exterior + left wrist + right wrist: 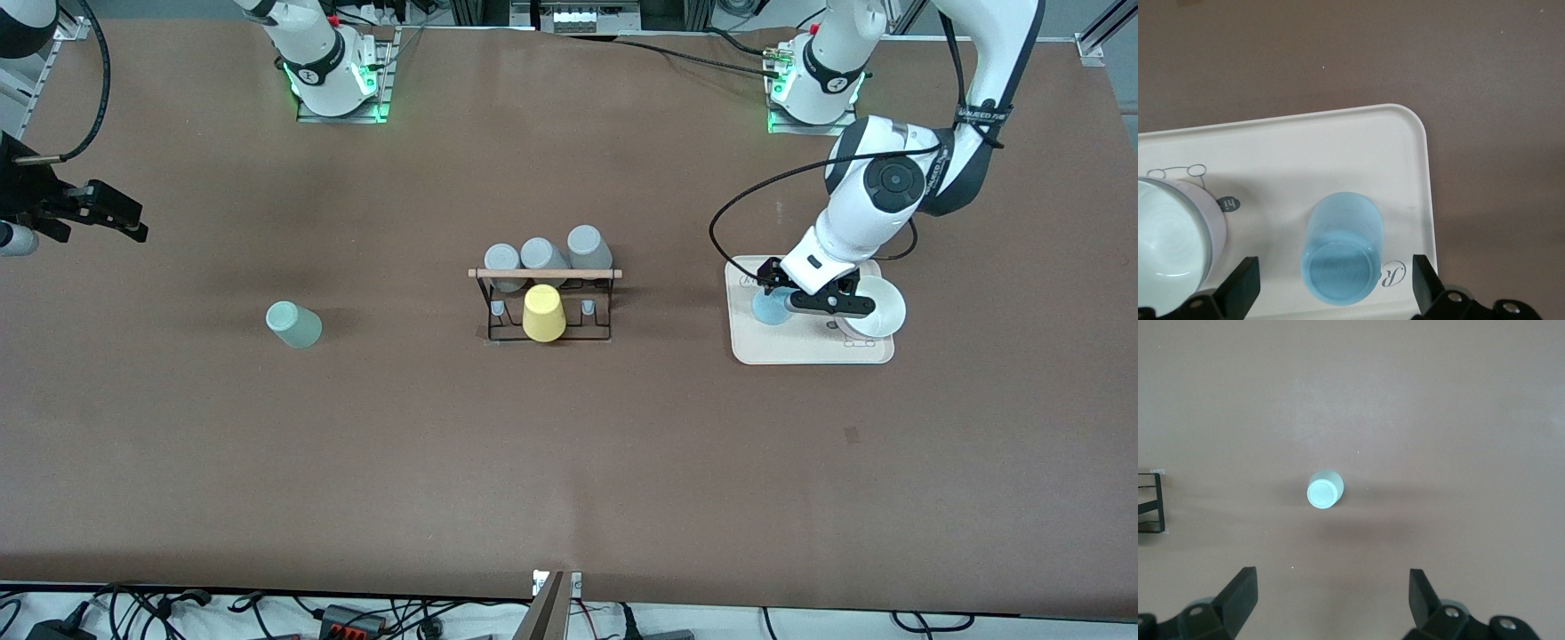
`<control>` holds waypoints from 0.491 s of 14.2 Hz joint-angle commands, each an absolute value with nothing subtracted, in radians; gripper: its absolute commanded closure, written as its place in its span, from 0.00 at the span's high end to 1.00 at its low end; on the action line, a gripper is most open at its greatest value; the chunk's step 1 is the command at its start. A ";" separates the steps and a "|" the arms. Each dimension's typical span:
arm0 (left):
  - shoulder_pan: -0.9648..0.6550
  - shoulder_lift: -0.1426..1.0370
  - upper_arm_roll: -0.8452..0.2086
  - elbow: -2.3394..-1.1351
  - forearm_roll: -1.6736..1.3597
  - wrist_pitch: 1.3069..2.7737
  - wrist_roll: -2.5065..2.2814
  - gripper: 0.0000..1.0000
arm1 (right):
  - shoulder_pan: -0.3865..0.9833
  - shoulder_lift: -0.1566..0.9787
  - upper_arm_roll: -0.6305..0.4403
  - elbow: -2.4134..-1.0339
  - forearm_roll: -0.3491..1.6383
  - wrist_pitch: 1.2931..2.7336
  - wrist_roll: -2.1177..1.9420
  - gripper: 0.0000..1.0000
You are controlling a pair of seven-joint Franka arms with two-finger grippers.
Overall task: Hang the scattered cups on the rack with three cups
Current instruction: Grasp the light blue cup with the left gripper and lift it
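A wide brown table (569, 462) fills the scene, its matte surface bare apart from a few small things, with cables and power strips along the edge nearest the front camera and metal framing past the robots' bases. Two white Franka arms stand at the table's top edge. The left arm bends down over a beige tray (805, 351) with rounded corners toward its own end of the table; the left gripper (772, 298) hangs low over the tray, fingers spread wide, empty, straddling the light blue cup (1341, 250). That cup is small, plain, tapered, translucent plastic without a handle, standing upside down on the tray just beside a white bowl (876, 307). The right gripper (133, 227) waits up in the air over the right arm's end of the table, fingers also wide apart and holding nothing. Mid-table stands the rack (547, 307), a small black wire frame with short upright pegs and a light wooden rod (544, 274) along its top. Three grey cups (544, 255) sit upturned along the row farther from the front camera, and a yellow cup (543, 313) sits upturned on the nearer row. The mint-green cup (293, 324), pale, plain and handleless, stands upside down on bare table between the rack and the right arm's end, well apart from both.
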State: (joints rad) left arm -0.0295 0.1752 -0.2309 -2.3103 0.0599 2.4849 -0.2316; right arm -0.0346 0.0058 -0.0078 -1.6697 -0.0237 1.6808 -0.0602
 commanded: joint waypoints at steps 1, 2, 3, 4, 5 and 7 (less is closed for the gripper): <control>-0.026 0.198 -0.236 -2.341 0.084 2.545 -0.255 1.00 | -0.043 -0.014 0.003 -1.689 -0.023 1.687 -0.061 1.00; -0.025 0.207 -0.236 -2.353 0.084 2.572 -0.253 1.00 | -0.043 -0.014 0.003 -1.687 -0.023 1.687 -0.061 1.00; -0.025 0.216 -0.236 -2.362 0.084 2.595 -0.253 1.00 | -0.043 -0.014 0.003 -1.687 -0.023 1.689 -0.061 1.00; -0.025 0.228 -0.236 -2.368 0.084 2.603 -0.253 1.00 | -0.043 -0.014 0.003 -1.689 -0.023 1.692 -0.061 1.00; -0.025 0.236 -0.236 -2.368 0.084 2.605 -0.253 1.00 | -0.043 -0.014 0.003 -1.689 -0.023 1.692 -0.061 1.00; -0.025 0.236 -0.236 -2.378 0.084 2.605 -0.255 1.00 | -0.043 -0.012 0.003 -1.690 -0.023 1.690 -0.061 1.00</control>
